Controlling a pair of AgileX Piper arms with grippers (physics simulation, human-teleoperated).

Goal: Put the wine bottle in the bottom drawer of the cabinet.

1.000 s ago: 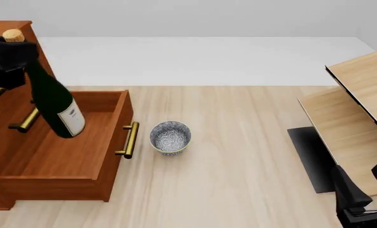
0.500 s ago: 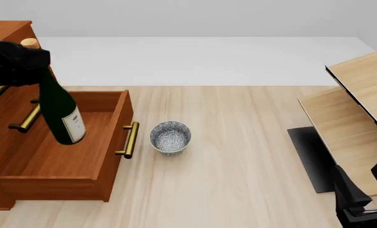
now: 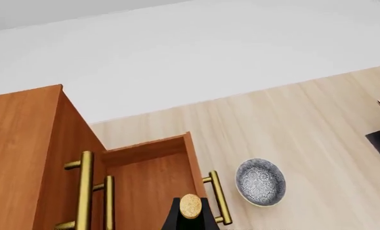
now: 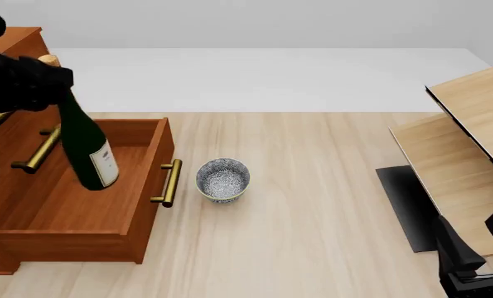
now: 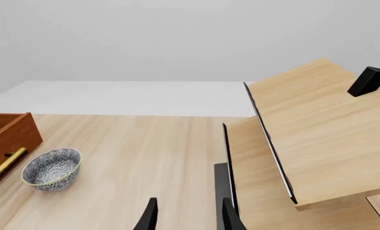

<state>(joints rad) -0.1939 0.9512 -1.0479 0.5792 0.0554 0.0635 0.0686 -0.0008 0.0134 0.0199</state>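
Green wine bottle [image 4: 87,149], neck gripped by left claw [image 4: 31,81], hangs tilted over open bottom drawer [image 4: 81,205].

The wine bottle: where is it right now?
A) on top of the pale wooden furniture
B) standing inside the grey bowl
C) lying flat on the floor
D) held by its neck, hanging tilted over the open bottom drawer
D: the left gripper grips the wine bottle by its neck, its base hanging tilted above the open bottom drawer.
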